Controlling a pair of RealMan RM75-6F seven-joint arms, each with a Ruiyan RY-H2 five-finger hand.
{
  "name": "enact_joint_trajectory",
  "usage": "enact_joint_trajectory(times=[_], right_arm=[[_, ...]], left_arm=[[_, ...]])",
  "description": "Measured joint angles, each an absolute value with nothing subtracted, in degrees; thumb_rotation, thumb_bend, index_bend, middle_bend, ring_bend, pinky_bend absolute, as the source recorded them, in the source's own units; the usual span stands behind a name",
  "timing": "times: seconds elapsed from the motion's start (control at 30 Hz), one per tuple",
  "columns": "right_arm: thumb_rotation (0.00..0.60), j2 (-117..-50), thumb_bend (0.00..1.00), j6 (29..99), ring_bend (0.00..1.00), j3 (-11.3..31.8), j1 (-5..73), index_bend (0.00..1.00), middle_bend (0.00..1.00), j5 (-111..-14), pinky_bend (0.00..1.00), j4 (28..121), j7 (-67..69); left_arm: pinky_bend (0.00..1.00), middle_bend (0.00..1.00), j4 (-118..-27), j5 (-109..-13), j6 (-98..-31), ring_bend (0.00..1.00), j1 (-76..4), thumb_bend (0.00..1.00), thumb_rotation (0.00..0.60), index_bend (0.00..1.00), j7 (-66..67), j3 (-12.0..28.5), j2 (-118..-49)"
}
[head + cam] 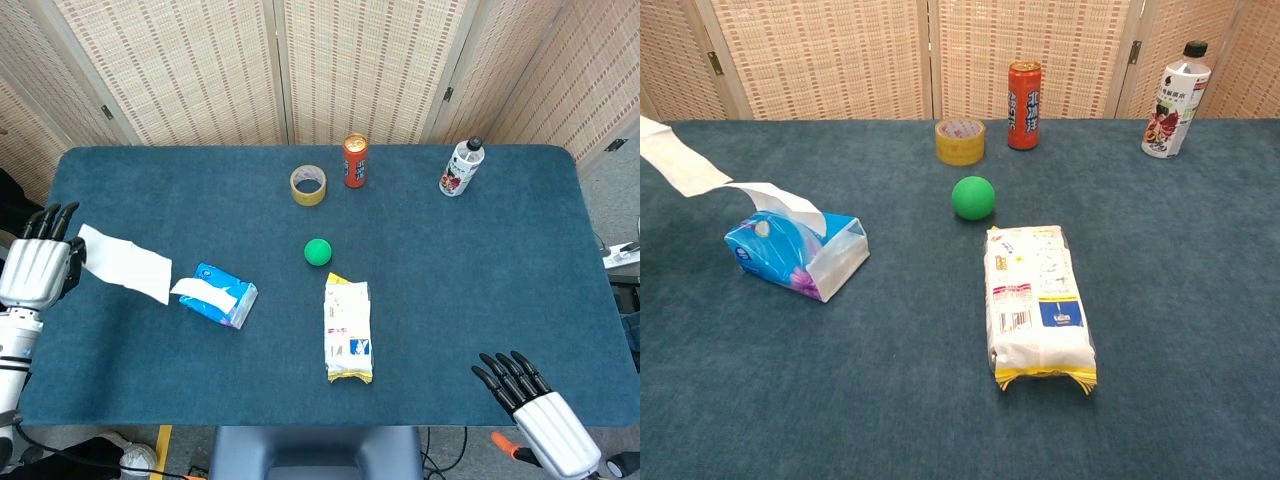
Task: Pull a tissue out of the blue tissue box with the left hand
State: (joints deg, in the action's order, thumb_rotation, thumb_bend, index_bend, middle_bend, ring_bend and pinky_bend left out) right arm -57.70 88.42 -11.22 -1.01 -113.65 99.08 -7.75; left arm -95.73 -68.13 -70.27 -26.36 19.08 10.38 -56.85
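The blue tissue box [219, 297] [796, 255] lies on the left half of the table, with a fresh tissue [780, 199] poking out of its top. At the table's left edge my left hand [36, 266] holds a white tissue [126, 263] [676, 166] that hangs free in the air to the left of the box. The chest view shows only this tissue, not the hand. My right hand [541, 408] hovers off the front right corner with its fingers spread and nothing in them.
A green ball [318, 251] and a white snack packet [348, 329] lie mid-table. At the back stand a yellow tape roll [308, 184], an orange can [355, 161] and a white bottle [461, 167]. Wicker screens close off the far side.
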Motion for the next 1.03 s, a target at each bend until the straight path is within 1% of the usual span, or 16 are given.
enact_joint_trajectory(times=[0.03, 0.1, 0.2, 0.3, 0.33, 0.4, 0.57, 0.83, 1.03], right_arm=[[0.6, -57.71, 0.11, 88.4, 0.0, -11.22, -1.01, 0.0, 0.0, -113.64, 0.01, 99.07, -7.77], [0.6, -57.76, 0.11, 88.32, 0.0, -11.22, -1.01, 0.0, 0.0, -113.63, 0.01, 99.07, -7.88], [0.6, -57.84, 0.11, 88.16, 0.0, -11.24, -1.01, 0.0, 0.0, -113.62, 0.01, 99.09, -8.11], [0.6, -57.9, 0.11, 88.04, 0.0, -11.25, -1.02, 0.0, 0.0, -113.54, 0.01, 99.14, -8.28], [0.6, -57.92, 0.11, 88.06, 0.0, -11.26, -1.03, 0.0, 0.0, -113.55, 0.01, 99.14, -8.31], [0.6, -57.94, 0.11, 88.15, 0.0, -11.26, -1.05, 0.0, 0.0, -113.61, 0.01, 99.11, -8.32], [0.6, -57.98, 0.11, 88.26, 0.0, -11.25, -1.09, 0.0, 0.0, -113.69, 0.01, 99.03, -8.4], [0.6, -58.2, 0.11, 88.3, 0.0, -11.26, -1.17, 0.0, 0.0, -113.84, 0.01, 98.93, -8.78], [0.6, -58.61, 0.11, 87.93, 0.0, -11.33, -1.18, 0.0, 0.0, -114.12, 0.01, 98.78, -9.75]], left_arm=[[0.14, 0.04, -95.13, -68.18, -70.56, 0.01, -25.51, 0.62, 0.6, 0.5, 17.76, 9.82, -57.4], [0.12, 0.01, -94.32, -68.31, -71.04, 0.0, -24.03, 0.55, 0.6, 0.35, 15.92, 8.83, -58.25], [0.09, 0.0, -93.58, -68.59, -72.03, 0.0, -21.61, 0.47, 0.6, 0.16, 13.73, 7.14, -59.61], [0.07, 0.0, -93.27, -69.14, -73.51, 0.0, -19.51, 0.41, 0.6, 0.05, 12.41, 5.78, -61.0], [0.07, 0.0, -93.22, -69.37, -74.25, 0.0, -18.73, 0.39, 0.6, 0.02, 12.07, 5.38, -61.53], [0.06, 0.0, -93.26, -69.81, -75.47, 0.0, -17.53, 0.37, 0.6, 0.0, 11.45, 4.8, -62.25], [0.04, 0.0, -94.1, -71.66, -79.66, 0.0, -14.14, 0.32, 0.6, 0.0, 10.06, 3.58, -63.65], [0.03, 0.0, -95.39, -75.51, -86.31, 0.0, -9.3, 0.31, 0.6, 0.0, 9.31, 1.93, -65.32], [0.03, 0.0, -94.81, -75.86, -87.06, 0.0, -7.84, 0.31, 0.6, 0.0, 8.21, 2.17, -65.25]])
